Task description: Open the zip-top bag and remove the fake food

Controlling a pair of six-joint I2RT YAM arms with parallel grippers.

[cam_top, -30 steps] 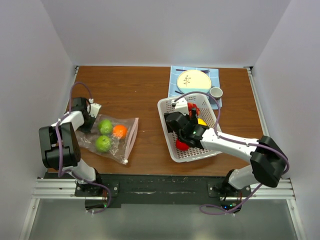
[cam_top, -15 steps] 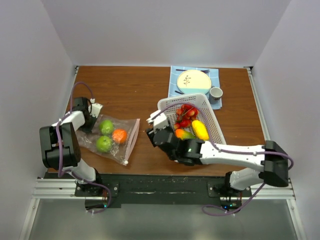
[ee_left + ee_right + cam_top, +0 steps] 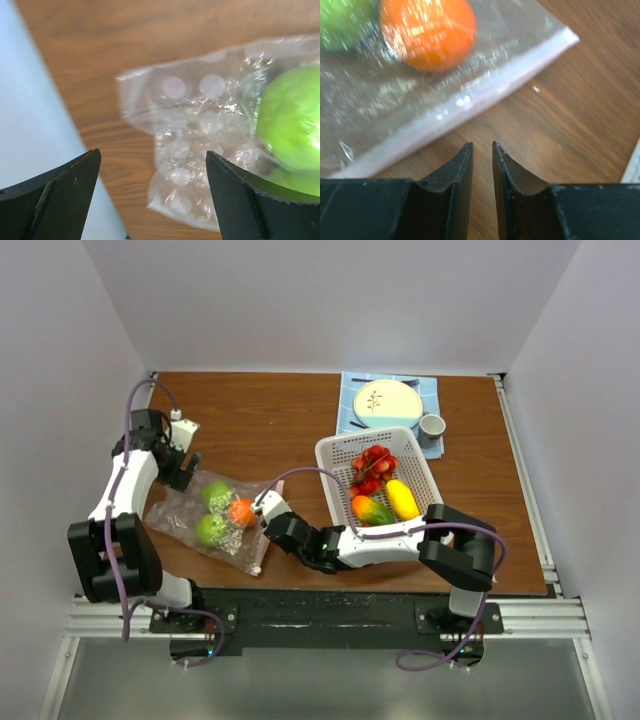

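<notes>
**A:** The zip-top bag (image 3: 185,512) lies flat on the left side of the table (image 3: 280,420). It's clear and crinkly, and the left wrist view shows pale round spots in the film.

**B:** It's loaded, too! Two green fruits (image 3: 217,495) and an orange (image 3: 240,512) bulge inside, with the orange closest to the mouth.

**A:** Which way does it point?

**B:** The pinkish zip strip (image 3: 262,528) is on its right edge, so the mouth faces right, towards the basket (image 3: 365,434). The strip runs near to far with a slight tilt and lies flat on the wood. From above the pouch looks close to square, so I can't call a long axis.

**A:** And the arms?

**B:** The left gripper (image 3: 152,155) is over the bag's far-left corner with its fingers spread wide and nothing held. I can't tell whether it touches the film. The right gripper (image 3: 481,145) is just beside the zip strip, on the side away from the fruit. Its fingers are pinched to a sliver of a gap with only bare wood showing between them.

**A:** Further out?

**B:** The basket holds a bunch of small round red fruits, a mango and a lemon (image 3: 402,500). A plate (image 3: 388,400) and a cup (image 3: 432,425) sit beyond it.
</notes>
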